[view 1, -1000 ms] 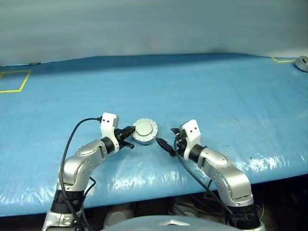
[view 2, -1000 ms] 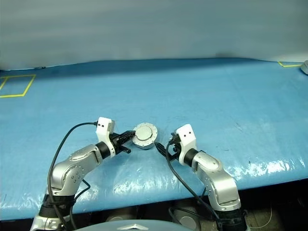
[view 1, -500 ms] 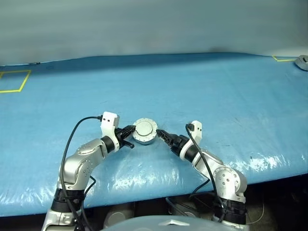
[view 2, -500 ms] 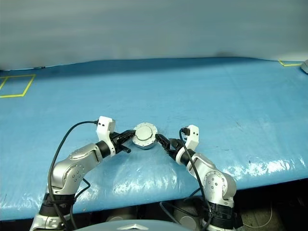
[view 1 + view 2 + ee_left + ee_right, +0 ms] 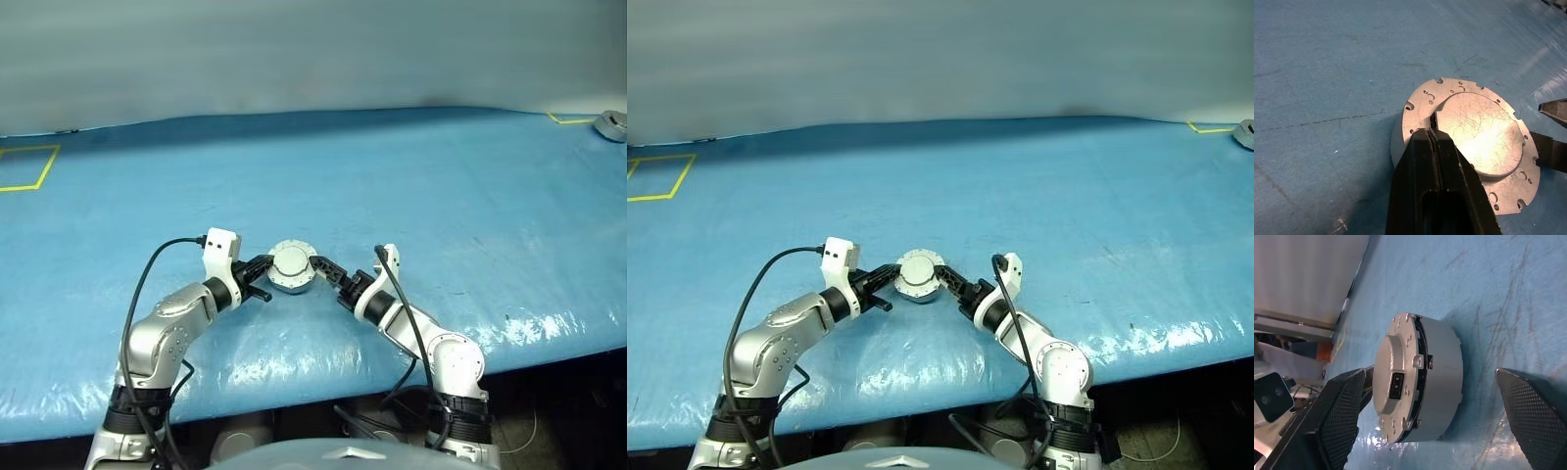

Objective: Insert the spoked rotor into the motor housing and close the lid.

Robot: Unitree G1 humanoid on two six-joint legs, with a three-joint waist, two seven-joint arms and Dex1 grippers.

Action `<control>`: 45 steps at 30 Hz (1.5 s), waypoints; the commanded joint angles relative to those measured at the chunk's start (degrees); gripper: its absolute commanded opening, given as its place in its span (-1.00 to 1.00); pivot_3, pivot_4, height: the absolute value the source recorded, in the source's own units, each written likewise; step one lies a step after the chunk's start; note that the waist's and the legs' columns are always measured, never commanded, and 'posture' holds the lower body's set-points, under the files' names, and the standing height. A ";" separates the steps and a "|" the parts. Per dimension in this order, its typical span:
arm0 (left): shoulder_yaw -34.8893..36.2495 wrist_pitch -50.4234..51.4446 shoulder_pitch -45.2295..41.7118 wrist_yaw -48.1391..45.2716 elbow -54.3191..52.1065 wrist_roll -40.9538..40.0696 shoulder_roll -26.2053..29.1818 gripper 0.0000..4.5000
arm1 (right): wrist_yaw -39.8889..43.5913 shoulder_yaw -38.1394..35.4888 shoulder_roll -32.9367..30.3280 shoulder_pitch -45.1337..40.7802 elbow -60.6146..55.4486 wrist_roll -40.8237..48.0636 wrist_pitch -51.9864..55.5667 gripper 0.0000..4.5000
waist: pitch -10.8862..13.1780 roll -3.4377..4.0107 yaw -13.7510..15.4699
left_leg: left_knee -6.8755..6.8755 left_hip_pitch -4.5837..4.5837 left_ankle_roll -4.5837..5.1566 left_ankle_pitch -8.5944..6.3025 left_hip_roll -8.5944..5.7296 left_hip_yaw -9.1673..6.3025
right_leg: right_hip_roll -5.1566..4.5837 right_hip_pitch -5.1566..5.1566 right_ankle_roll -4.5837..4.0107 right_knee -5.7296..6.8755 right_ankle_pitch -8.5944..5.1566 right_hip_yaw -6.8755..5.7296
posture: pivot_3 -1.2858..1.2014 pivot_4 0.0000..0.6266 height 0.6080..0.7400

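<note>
The motor housing (image 5: 293, 267) sits on the blue-covered tabletop (image 5: 411, 176) close to the near edge, roughly midway along it, standing upright with a flat silver plate on top that carries a raised round centre and small holes around its rim. From the right wrist view the plate (image 5: 1396, 386) shows a small dark rectangular slot in its raised middle, and a thin dark gap runs around the case just under it, so I can't tell whether it is fully seated. The left gripper (image 5: 1434, 147) has its two black fingers pressed tightly together with nothing between them, their tips resting on the top plate at the edge of the raised centre, on the side nearer the left arm. The right gripper (image 5: 323, 269) comes in from the other side with its fingers spread wide; one finger (image 5: 1339, 416) lies just beside the top face and the other (image 5: 1533, 401) stands past the bottom of the case, so the housing lies between them without either pad clearly touching it. Yellow tape marks (image 5: 29, 166) lie near the far left corner.
</note>
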 commanded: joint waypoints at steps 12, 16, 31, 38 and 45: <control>-0.91 0.19 0.72 -0.58 0.66 0.97 -0.04 -1.00 | -5.88 1.94 5.82 -0.61 5.30 13.27 -3.18 -0.27 | 0.01 0.01 -0.07 | 0.01 0.00 0.02 0.01 0.00 0.02 | 0.01 -0.02 -0.01 0.06 0.00 0.02 | 0.03 -0.52 1.00; -0.84 0.10 0.76 -0.79 0.90 1.13 -0.14 -1.00 | -6.98 2.92 4.78 -0.16 5.20 14.22 -3.00 -0.46 | 0.00 0.01 -0.15 | 0.02 0.00 0.02 0.01 -0.01 0.04 | 0.01 -0.02 -0.01 0.09 0.00 0.04 | 0.03 -0.52 1.00; 6.77 0.38 0.40 0.50 1.32 -3.77 -4.02 -0.16 | -8.87 2.62 4.24 2.98 2.65 18.65 -4.01 -0.46 | 0.01 0.01 -0.19 | 0.10 -0.01 0.03 0.00 -0.02 0.06 | 0.01 -0.08 -0.05 0.28 -0.03 0.08 | 0.03 -0.52 1.00; 16.61 4.80 2.83 6.18 -1.50 -13.88 -10.24 0.89 | -11.63 1.16 5.70 3.06 0.46 26.03 -8.82 -0.46 | 0.05 -0.03 -0.19 | 0.12 -0.07 0.04 0.00 -0.02 0.06 | -0.02 -0.15 -0.05 0.30 -0.03 0.10 | 0.03 -0.52 1.00; 23.61 10.39 7.53 14.18 -4.22 -32.39 -17.30 1.00 | -13.06 1.92 4.90 1.14 -1.85 30.37 -12.87 -0.46 | 0.11 -0.06 -0.26 | 0.13 -0.11 0.05 -0.01 0.00 0.08 | -0.02 -0.19 -0.05 0.30 -0.03 0.11 | 0.03 -0.52 1.00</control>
